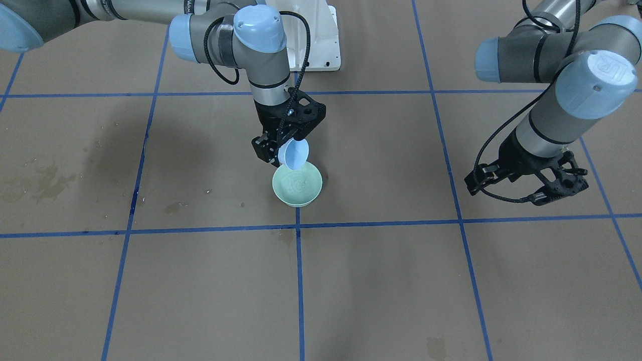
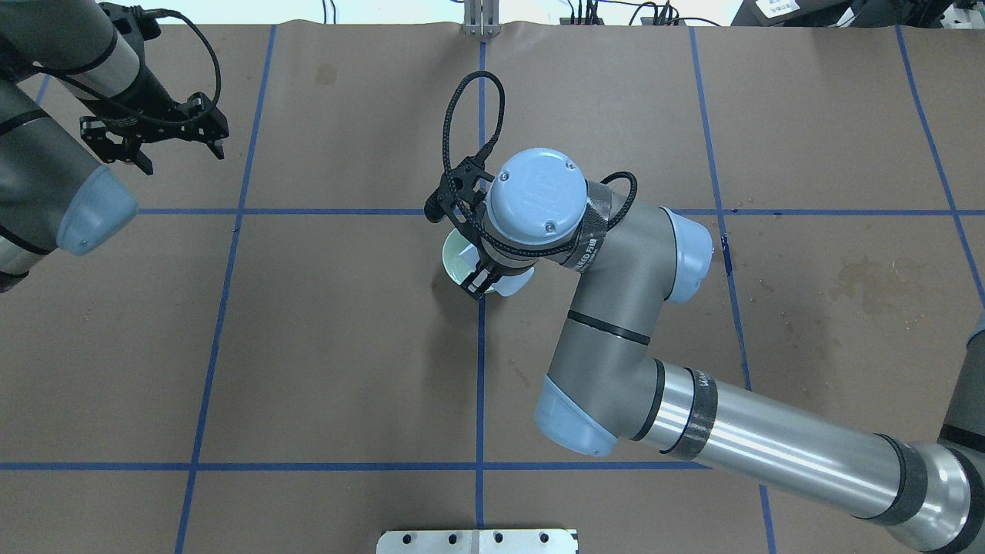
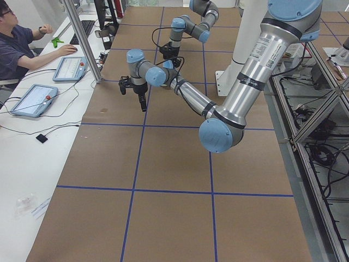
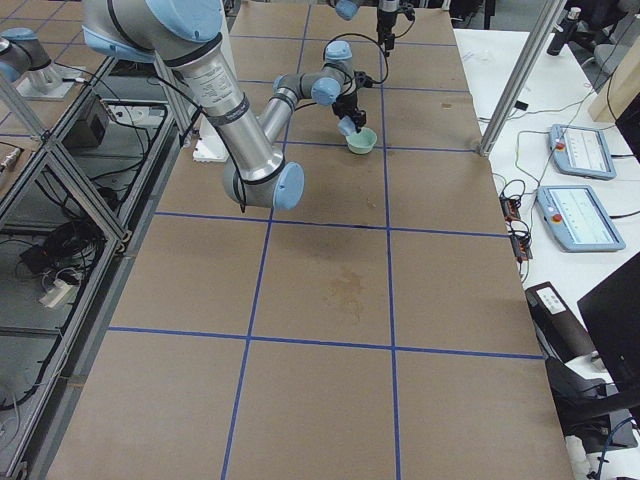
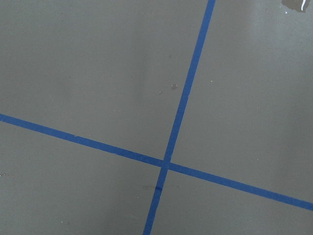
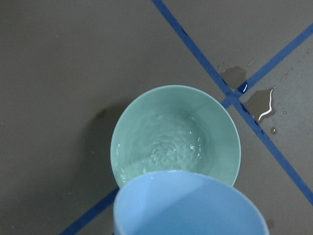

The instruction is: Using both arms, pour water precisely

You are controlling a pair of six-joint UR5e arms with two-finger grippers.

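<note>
Wrist (image 2: 539, 191) of right arm (image 2: 616, 323) overhead hides most of bowl (image 2: 455, 260) and cup (image 2: 512, 285).

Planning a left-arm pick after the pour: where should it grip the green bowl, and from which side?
Probably the rim, pinched from above, one finger inside, one outside. The bowl stands upright and open, holding water, so a level top grip suits. The cup tilts over its robot-side edge, so the left gripper, open, should take the far, operator-side rim.
</note>
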